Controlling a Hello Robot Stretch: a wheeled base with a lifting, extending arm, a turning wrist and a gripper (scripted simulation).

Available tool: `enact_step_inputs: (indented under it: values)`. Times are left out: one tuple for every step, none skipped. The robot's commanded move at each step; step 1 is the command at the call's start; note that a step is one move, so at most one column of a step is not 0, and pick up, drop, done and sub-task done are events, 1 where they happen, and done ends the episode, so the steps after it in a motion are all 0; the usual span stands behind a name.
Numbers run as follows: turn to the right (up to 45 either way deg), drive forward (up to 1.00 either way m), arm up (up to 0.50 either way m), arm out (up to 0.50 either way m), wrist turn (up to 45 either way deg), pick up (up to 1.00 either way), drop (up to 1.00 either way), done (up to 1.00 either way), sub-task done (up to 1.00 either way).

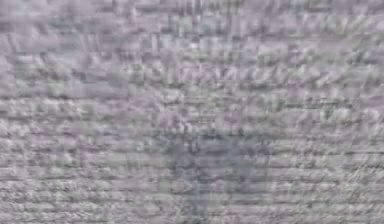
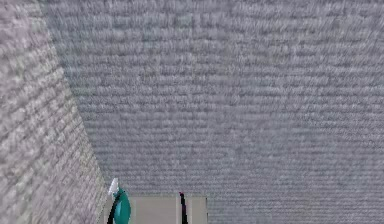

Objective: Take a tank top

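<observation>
A small teal shape [image 2: 121, 209] with a pale tip [image 2: 113, 186] pokes up at the arm side view's bottom edge, left of the middle. Its form is too small to name as a tank top. It stands against a pale beige flat surface [image 2: 160, 211] with thin dark lines along its edges.
A grey rough-textured wall [image 1: 190, 100] stands very close across the forward view. In the arm side view a grey wall [image 2: 40, 130] on the left meets another grey wall [image 2: 240, 90] in a corner that slants down toward the teal shape.
</observation>
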Motion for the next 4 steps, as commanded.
enact_step_inputs:
  values:
    - [0.0, 0.00, 0.50, 0.00, 0.0, 0.00, 0.00, 0.00, 0.00]
    - [0.0, 0.00, 0.20, 0.00, 0.0, 0.00, 0.00, 0.00, 0.00]
    - [0.0, 0.00, 0.00, 0.00, 45.0, 0.00, 0.00, 0.00, 0.00]
    - [0.0, 0.00, 0.00, 0.00, 45.0, 0.00, 0.00, 0.00, 0.00]
